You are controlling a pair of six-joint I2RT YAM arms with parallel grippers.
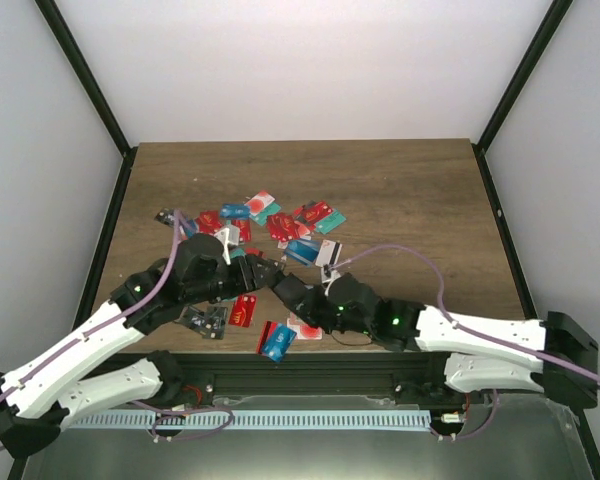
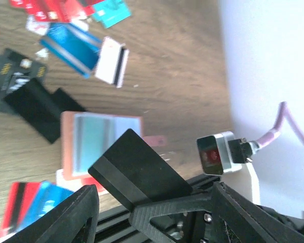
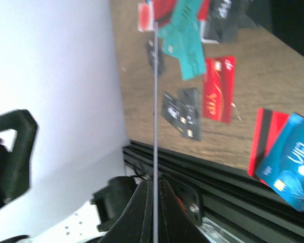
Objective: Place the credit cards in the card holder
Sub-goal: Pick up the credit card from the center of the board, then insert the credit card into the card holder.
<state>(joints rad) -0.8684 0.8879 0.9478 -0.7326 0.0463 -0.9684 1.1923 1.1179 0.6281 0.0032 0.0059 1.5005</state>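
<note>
Overhead, arms (image 1: 420, 325) cover the tan card holder (image 2: 99, 136), lying by the near edge of the wooden surface (image 1: 410, 190). The right claw (image 3: 156, 185) pinches a black card (image 2: 137, 172), edge-on in its camera; the left claw (image 2: 154, 200) is spread. Loose credit cards (image 1: 280, 225) litter mid-surface; white walls (image 1: 310, 60) around.

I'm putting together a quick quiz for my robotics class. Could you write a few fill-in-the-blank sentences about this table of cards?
1. The ____ gripper pinches a thin flat piece seen edge-on.
2. The blue card in the right wrist view reads ____.
3. The card overlapping the card holder in the left wrist view is ____.
Missing words: right; VIP; black.
</note>
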